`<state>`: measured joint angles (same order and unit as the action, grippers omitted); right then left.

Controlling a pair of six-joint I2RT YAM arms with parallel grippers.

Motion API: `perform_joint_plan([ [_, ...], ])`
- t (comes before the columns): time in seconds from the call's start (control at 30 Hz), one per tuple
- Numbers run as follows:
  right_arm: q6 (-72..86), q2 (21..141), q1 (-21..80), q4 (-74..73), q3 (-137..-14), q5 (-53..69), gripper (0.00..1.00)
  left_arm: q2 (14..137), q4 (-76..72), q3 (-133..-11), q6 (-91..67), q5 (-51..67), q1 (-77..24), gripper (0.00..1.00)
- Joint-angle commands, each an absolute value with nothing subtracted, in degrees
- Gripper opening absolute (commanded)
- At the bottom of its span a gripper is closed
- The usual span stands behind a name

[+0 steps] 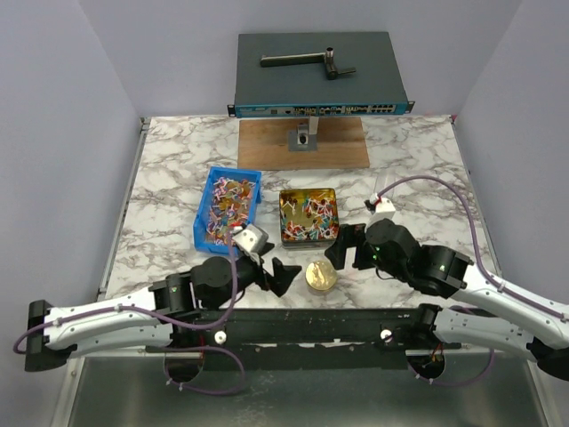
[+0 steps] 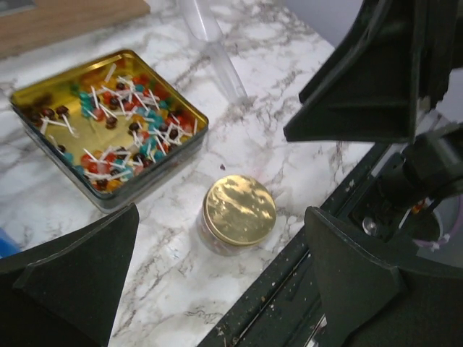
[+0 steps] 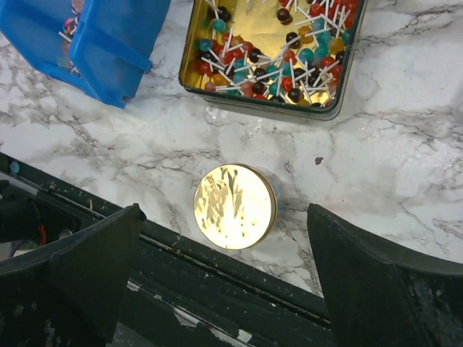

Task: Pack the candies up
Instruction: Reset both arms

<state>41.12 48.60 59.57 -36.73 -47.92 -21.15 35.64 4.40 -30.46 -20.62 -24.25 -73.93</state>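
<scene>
The marble table carries all items observed. At the left stands a blue bin holding part of the candies in mixed wrappers.

Just near of the bin, the left end effector sits well above the table. Its fingers are spread wide apart and nothing is gripped between them.

Right of the bin, close beside it but not touching, is a square gold tin, open on top. A further lot of the candies lies scattered across its floor, with white sticks visible among red, orange, teal and dark pieces. Part of the gold floor is bare.

Near of the tin, towards the table edge, stands a small clear jar capped with a round gold lid. It stands apart from the tin, in the gap between the two end effectors.

The right end effector is to the right of the jar, its fingers set fully apart and holding nothing.
</scene>
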Motion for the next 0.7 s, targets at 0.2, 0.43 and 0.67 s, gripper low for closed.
perform_joint_plan([
  [0.2,34.11,56.65,56.48,-37.23,-56.33,-24.86,1.00,40.61,32.10,-49.78,-16.76,-18.61,-60.38,0.99],
  [0.43,27.94,60.45,40.83,-33.27,-58.66,-13.48,1.00,43.26,32.35,-53.88,-14.72,-9.79,-43.58,0.99],
  [0.67,25.80,61.57,30.98,-31.74,-60.04,-9.25,1.00,44.77,29.80,-55.81,-14.93,-0.68,-27.06,0.99],
])
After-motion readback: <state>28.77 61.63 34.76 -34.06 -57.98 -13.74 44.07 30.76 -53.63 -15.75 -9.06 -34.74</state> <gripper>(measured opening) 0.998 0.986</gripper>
